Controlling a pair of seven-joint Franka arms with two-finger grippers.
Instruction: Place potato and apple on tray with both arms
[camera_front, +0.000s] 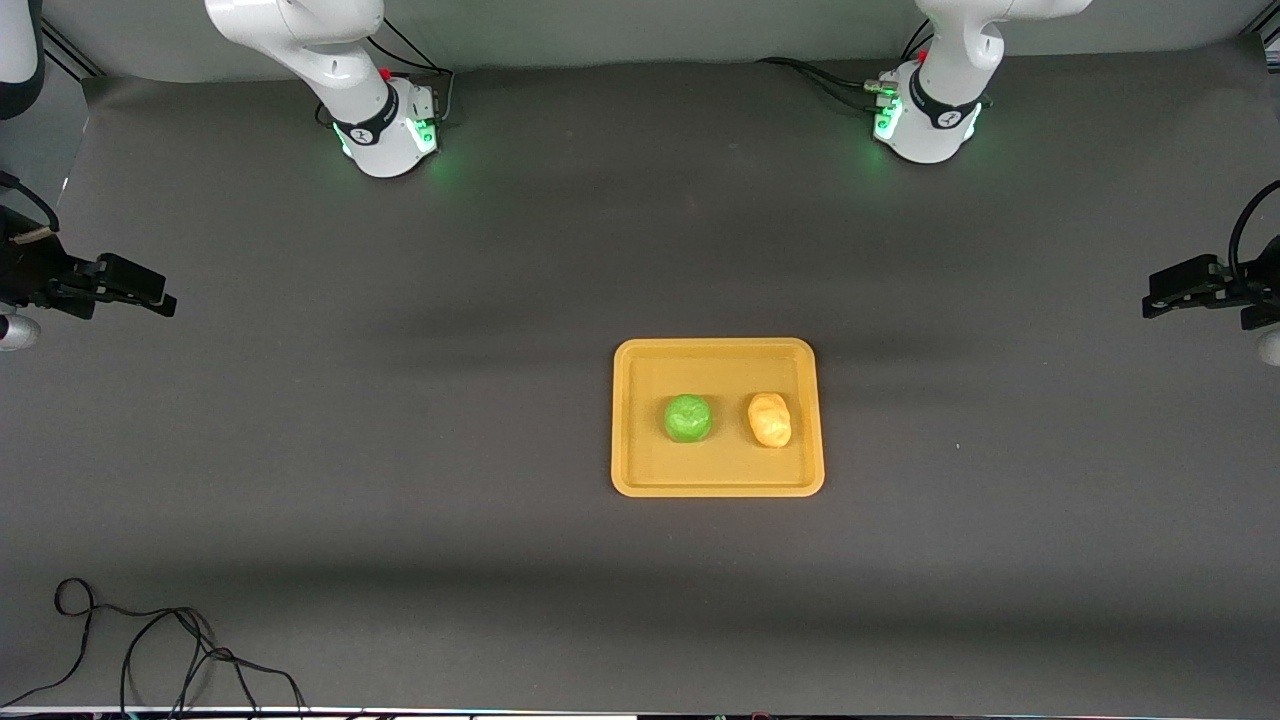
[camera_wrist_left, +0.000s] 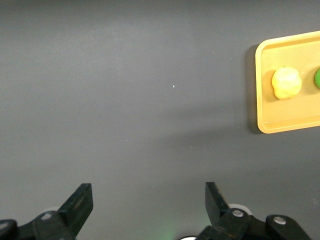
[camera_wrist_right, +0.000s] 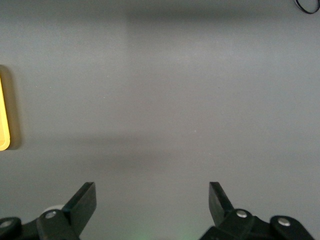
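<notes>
The mustard-yellow tray (camera_front: 640, 450) lies on the dark mat. The green apple (camera_front: 688, 418) and the yellow-tan potato (camera_front: 770, 419) rest on it side by side, apart, the potato toward the left arm's end. My left gripper (camera_wrist_left: 148, 192) is open and empty, high over bare mat; its view shows the tray (camera_wrist_left: 287, 122), the potato (camera_wrist_left: 286, 83) and an edge of the apple (camera_wrist_left: 317, 79). My right gripper (camera_wrist_right: 152, 192) is open and empty, high over bare mat, with only the tray's rim (camera_wrist_right: 3, 115) in its view. Both grippers show in the front view.
The right arm's base (camera_front: 385, 130) and the left arm's base (camera_front: 925, 120) stand along the table's back edge. My black grippers hang at both table ends (camera_front: 90, 285) (camera_front: 1200, 285). A loose black cable (camera_front: 150, 650) lies at the near corner at the right arm's end.
</notes>
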